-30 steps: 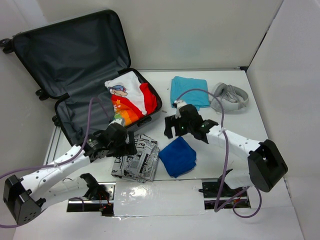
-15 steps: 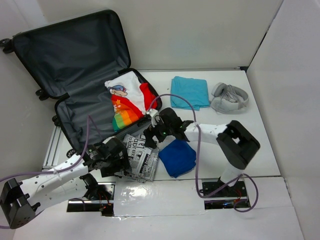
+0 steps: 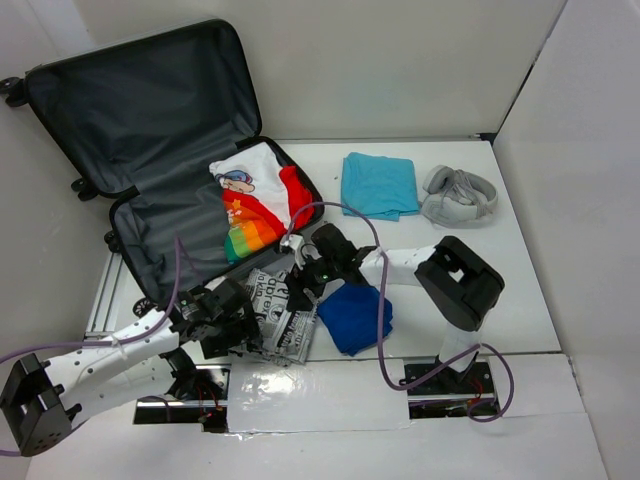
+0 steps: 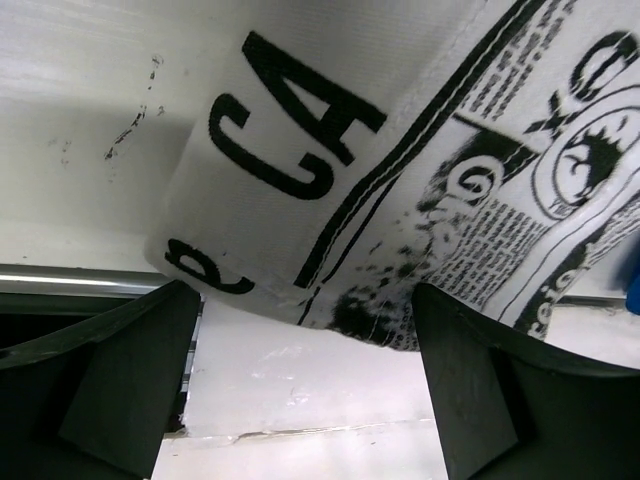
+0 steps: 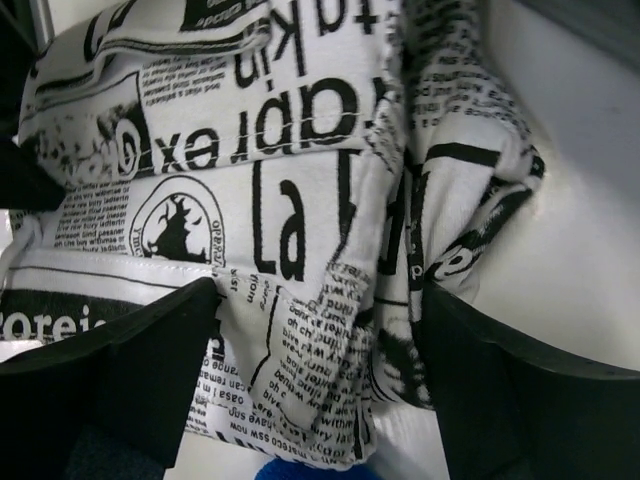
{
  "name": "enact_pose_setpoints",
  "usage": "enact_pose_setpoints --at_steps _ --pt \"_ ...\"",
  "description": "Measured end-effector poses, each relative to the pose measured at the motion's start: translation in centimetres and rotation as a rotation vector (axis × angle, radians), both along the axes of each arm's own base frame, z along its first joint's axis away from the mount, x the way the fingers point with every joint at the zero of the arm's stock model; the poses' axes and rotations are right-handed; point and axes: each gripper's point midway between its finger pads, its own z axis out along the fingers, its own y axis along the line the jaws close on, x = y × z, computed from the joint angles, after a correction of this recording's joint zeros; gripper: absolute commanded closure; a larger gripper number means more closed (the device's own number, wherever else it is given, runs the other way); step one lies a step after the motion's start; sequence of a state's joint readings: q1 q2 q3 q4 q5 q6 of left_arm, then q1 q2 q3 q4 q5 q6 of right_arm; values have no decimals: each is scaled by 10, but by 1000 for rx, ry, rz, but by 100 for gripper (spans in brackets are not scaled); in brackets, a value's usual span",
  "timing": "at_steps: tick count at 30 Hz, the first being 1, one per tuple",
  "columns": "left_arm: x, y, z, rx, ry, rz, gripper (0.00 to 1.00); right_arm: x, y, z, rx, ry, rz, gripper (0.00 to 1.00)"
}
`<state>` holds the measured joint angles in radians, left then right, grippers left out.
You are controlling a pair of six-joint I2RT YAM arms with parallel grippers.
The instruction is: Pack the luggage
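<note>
The luggage (image 3: 150,120) lies open at the back left with its dark lining showing. A white, red and rainbow shirt (image 3: 262,195) lies in its lower half. A folded newspaper-print garment (image 3: 280,312) lies on the table in front of it. My left gripper (image 3: 245,328) is open at the garment's near left edge (image 4: 330,200), jaws either side of the fold. My right gripper (image 3: 300,277) is open over the garment's far right edge (image 5: 300,240), fabric between its fingers. A dark blue cloth (image 3: 355,315) lies just right of the garment.
A light blue folded cloth (image 3: 380,185) and grey headphones (image 3: 460,195) lie at the back right. White walls enclose the table on the right and back. Metal rails (image 3: 180,385) run along the near edge.
My right gripper moved left from beside the dark blue cloth onto the newspaper-print garment. My left gripper pulled back from the suitcase edge down to the garment's near left edge.
</note>
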<state>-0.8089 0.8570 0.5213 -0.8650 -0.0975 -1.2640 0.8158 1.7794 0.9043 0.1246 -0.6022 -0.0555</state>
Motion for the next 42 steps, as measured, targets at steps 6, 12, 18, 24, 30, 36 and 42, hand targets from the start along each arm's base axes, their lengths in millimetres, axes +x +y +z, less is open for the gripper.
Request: enact_pose_setpoints --at_steps 6,12,18,24,30,36,42 --pt "3 -2 -5 4 -3 1 0 -11 1 -4 1 5 45 49" --pt "6 -1 -9 24 -8 -5 0 -11 -3 5 -10 -2 -15 100" --pt "34 -15 19 7 -138 -63 0 -7 -35 8 -118 -21 -271 100" --pt "58 -34 41 -34 -230 -93 0 5 -89 8 -190 20 -574 100" --pt "59 -39 28 -47 -206 -66 0 2 -118 3 -178 104 -774 100" --pt "68 -58 17 -143 -236 -21 0 0 -122 3 -165 128 -820 100" --pt "84 -79 38 -259 -335 -11 0 0 -122 2 -166 127 -821 100"
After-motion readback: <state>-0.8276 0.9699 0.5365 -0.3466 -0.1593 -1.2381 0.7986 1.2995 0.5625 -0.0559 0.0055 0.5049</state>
